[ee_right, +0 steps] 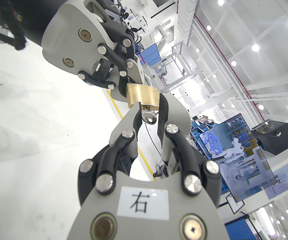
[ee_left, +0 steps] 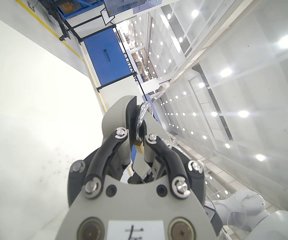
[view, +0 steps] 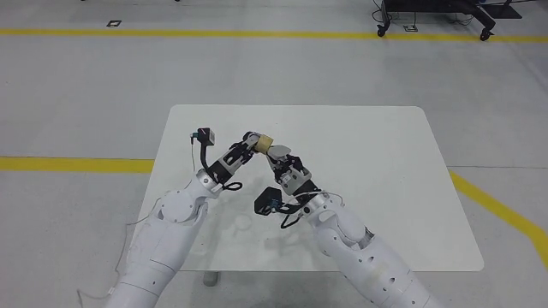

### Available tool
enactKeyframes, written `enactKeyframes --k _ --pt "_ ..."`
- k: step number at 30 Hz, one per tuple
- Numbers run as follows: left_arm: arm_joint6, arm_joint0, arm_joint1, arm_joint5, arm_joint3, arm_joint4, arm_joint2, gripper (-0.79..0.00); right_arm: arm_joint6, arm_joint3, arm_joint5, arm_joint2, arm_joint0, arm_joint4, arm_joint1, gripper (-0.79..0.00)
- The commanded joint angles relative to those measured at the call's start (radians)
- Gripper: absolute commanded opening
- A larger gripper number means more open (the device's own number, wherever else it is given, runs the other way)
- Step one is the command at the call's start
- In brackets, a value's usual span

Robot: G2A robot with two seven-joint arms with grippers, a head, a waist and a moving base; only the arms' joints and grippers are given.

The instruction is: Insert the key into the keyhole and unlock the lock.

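The right hand point(ee_right: 149, 112) is closing on the round head of a small silver metal key point(ee_right: 149, 118), its black ribbed pads still apart. The key's blade is pushed into the end face of a rectangular brass padlock point(ee_right: 142, 96). The left hand point(ee_right: 125, 84) clamps the padlock from the opposite side, above the white desk point(ee_right: 33, 126).

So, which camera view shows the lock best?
The right wrist view: the lock shows most of its brass body, held by the left gripper, with the key in it. The left wrist view gives a brass corner; the top view, a small tan block.
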Motion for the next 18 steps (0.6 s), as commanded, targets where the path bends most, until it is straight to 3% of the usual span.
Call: enactKeyframes --k 1,5,10,14,18 --pt "0.0 0.001 0.0 -0.001 0.0 0.0 -0.001 -0.785 -0.002 0.002 -0.01 0.003 -0.001 0.008 -0.001 -0.693" --pt "-0.001 0.002 0.0 -0.007 0.001 -0.001 -0.004 -0.785 -0.031 0.002 -0.048 0.018 -0.005 0.053 -0.001 -0.73" --pt "-0.005 0.004 0.001 -0.025 0.0 -0.003 -0.008 -0.785 -0.034 -0.068 -0.13 0.05 -0.029 0.099 0.006 -0.699" --pt "-0.009 0.005 0.002 -0.048 0.002 0.002 -0.011 -0.785 -0.031 -0.13 -0.202 0.085 -0.061 0.168 0.013 -0.77" --pt "-0.014 0.004 0.002 -0.065 0.005 0.009 -0.011 -0.785 -0.024 -0.151 -0.294 0.124 -0.062 0.249 0.019 -0.754"
